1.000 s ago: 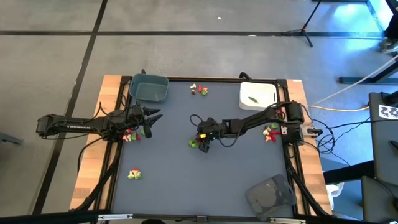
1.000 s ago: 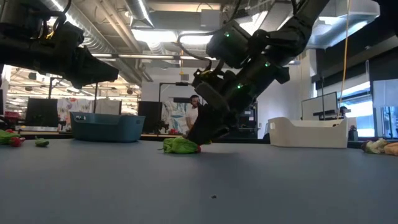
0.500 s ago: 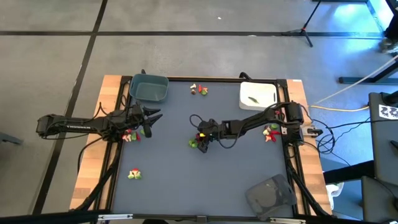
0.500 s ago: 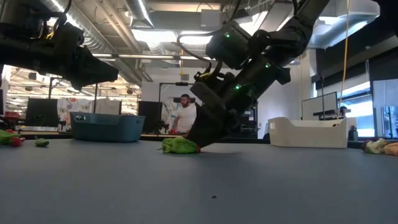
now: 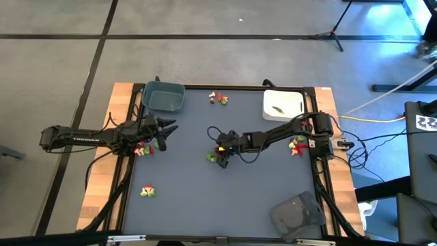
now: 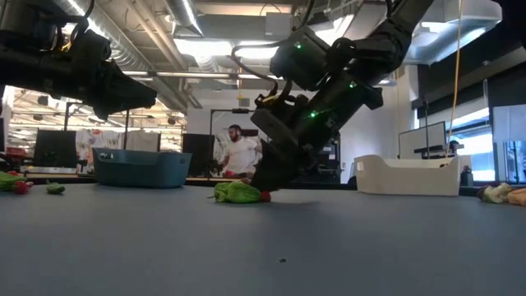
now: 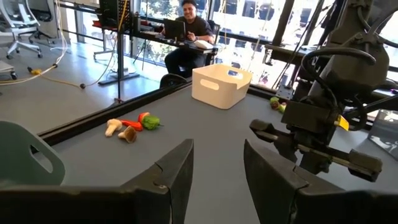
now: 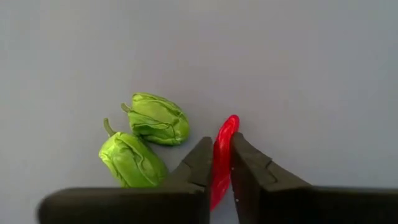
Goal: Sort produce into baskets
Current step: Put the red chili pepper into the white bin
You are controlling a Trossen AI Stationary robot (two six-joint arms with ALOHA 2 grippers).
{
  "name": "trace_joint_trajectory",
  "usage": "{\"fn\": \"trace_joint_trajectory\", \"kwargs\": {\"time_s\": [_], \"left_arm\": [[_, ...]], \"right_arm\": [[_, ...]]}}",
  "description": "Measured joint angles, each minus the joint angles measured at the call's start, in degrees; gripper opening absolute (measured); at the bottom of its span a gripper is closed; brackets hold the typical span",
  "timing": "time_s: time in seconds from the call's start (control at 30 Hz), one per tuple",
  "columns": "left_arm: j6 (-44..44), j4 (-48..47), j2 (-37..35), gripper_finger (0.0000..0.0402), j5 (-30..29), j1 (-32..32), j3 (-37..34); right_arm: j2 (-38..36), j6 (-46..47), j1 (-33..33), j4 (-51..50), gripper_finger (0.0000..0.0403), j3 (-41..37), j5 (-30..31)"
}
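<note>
My right gripper [image 8: 221,150] is at the middle of the table [image 5: 191,205], slanting down, shut on a small red chili [image 8: 225,134]. Two green peppers [image 8: 158,118] [image 8: 130,160] lie on the mat just beside it; they also show in the high view as green peppers [image 5: 212,158]. My left gripper [image 7: 217,168] is open and holds nothing. It hovers level over the table's left side, next to a small pile of produce [image 5: 143,148]. The blue-grey basket [image 5: 164,97] stands at the far left, the white basket [image 5: 283,104] at the far right and the dark grey tray [image 5: 297,213] at the near right. My right gripper pinches the red chili between its two fingers, which lie along its two long sides [image 8: 219,163]. The fingers come slanting down from the table's right. The chili's far tip [image 8: 232,121] sticks out past the fingertips, and in the low view its red end [image 6: 265,196] sits at table level.
More produce lies in small piles at the far edge [image 5: 218,98], the near left [image 5: 147,192] and the right edge by my right arm's base [image 5: 297,145]. A person [image 6: 237,156] is in the room beyond the table.
Neither arm has visibly shifted place. The person beyond the far edge has walked a little across the low view.
</note>
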Motion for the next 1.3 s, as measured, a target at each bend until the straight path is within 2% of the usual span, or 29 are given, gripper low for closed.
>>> {"fn": "trace_joint_trajectory", "kwargs": {"time_s": [0.13, 0.37, 0.87, 1.07, 1.3], "left_arm": [[0.11, 0.00, 0.01, 0.0138, 0.00, 0.00, 0.01], [0.36, 0.00, -0.01, 0.0138, 0.00, 0.00, 0.00], [0.66, -0.15, -0.01, 0.0138, -0.02, 0.00, 0.00], [1.39, -0.19, 0.00, 0.0138, -0.07, 0.00, 0.01], [0.54, -0.13, 0.01, 0.0138, -0.19, 0.00, 0.01]], "right_arm": [[-0.60, -5.14, -0.15, -0.50, 0.0012, -0.05, -0.65], [-4.38, -9.46, -0.18, -5.17, 0.0012, -0.49, 1.39], [-19.22, -13.88, -1.29, -20.74, 0.0006, -0.37, 1.61], [-27.00, -15.91, -4.81, -30.22, 0.0005, -0.31, 2.91], [-35.22, -19.73, -13.83, -40.10, 0.0005, -0.28, 3.77]]}}
